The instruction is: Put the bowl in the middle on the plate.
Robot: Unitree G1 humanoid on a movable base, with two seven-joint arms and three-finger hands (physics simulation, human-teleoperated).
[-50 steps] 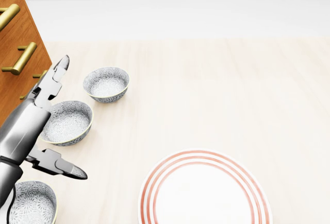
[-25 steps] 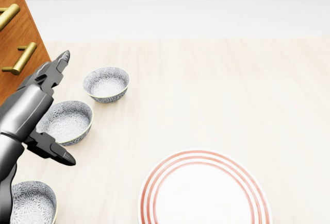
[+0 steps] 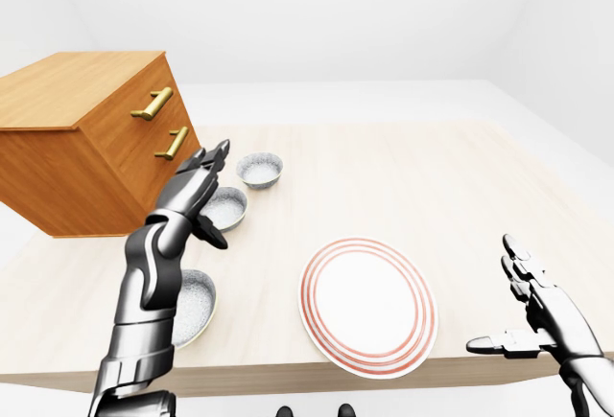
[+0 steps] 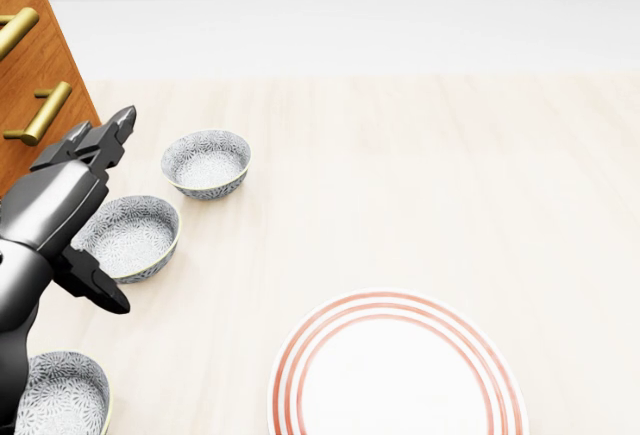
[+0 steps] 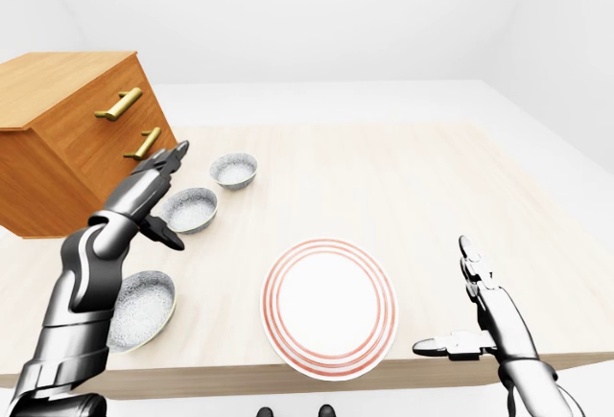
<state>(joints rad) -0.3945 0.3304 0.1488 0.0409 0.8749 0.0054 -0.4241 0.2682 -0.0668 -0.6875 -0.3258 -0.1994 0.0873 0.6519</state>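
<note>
The light is bright, even and diffuse, falling mostly from above; the white surroundings wash out almost to blank, and the pale table [image 4: 420, 175] shows no glare; shadows are faint and soft, a thin dark line under the bowls [image 4: 207, 163] and the plate [image 3: 307, 292]. The cabinet [image 3: 77, 173] has a lit top and a darker side in the eye views; the metal of the left hand [image 4: 62, 205] carries smooth grey highlights and black undersides. All three pictures are sharp throughout, without blur or noise; the eye views stretch the table's edges in wide-angle perspective.
</note>
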